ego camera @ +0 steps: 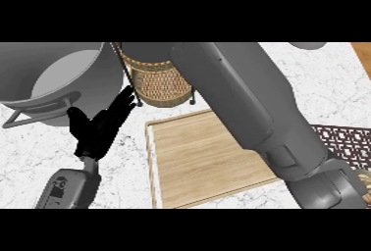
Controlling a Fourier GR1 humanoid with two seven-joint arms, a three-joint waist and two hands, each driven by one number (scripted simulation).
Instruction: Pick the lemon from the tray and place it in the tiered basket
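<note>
The wooden tray lies in the middle of the counter with a bare board; no lemon shows anywhere. Behind it stands the woven tiered basket with thin dark wire legs. My right forearm runs from the lower right up across the tray's right side and over the basket's top, hiding its inside. The right hand itself does not show. My left hand is open with fingers up, left of the tray and just beside the basket's lower left.
A large grey pot with a handle fills the upper left. A dark patterned mat lies at the right edge, with a bit of wicker below it. White marble counter surrounds the tray.
</note>
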